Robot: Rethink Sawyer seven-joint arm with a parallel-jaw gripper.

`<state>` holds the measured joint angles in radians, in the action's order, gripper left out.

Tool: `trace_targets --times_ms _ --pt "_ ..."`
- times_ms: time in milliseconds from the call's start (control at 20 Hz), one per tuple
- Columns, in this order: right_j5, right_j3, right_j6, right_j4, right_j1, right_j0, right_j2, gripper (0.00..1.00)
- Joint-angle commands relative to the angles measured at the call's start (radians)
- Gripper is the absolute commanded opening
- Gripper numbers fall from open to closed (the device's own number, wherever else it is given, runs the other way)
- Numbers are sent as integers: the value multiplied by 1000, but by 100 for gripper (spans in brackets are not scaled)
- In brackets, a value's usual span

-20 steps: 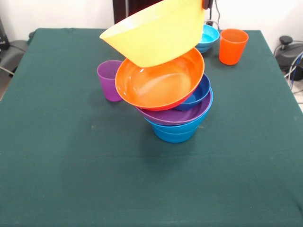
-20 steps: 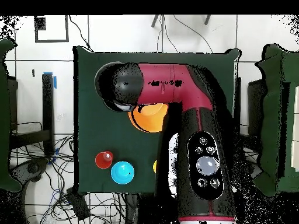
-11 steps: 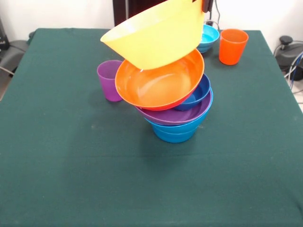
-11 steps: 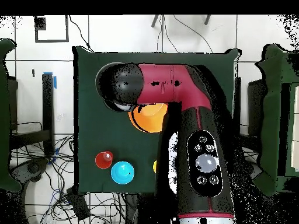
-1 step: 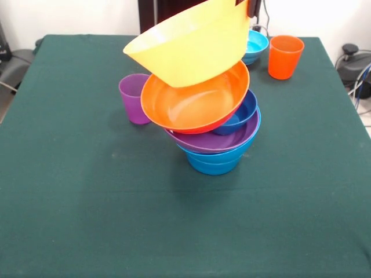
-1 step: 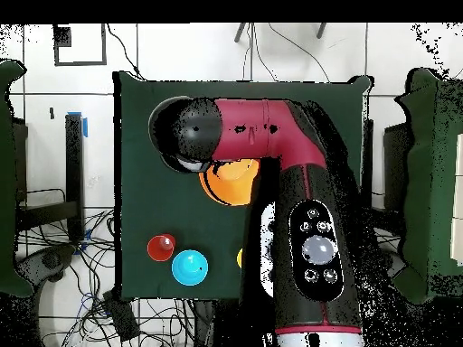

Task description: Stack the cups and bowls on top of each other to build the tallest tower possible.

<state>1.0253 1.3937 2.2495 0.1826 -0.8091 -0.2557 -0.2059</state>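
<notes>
Yellow glossy plastic bowl hangs tilted above the lopsided tower of orange, dark blue, purple and blue bowls, mid-table. The gripper at its rim is clamping it.

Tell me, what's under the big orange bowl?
Under the orange bowl sit a dark blue bowl, a purple bowl, then blue bowls on the table. The insides of the dark blue and purple ones are only partly covered.
</notes>
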Motion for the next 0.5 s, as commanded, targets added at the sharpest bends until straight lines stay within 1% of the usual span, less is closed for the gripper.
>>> trace_targets --times_ms 50,500 --pt "-7 -53 -110 69 77 20 -63 0" --pt "-21 -148 -174 96 155 -6 -81 0"
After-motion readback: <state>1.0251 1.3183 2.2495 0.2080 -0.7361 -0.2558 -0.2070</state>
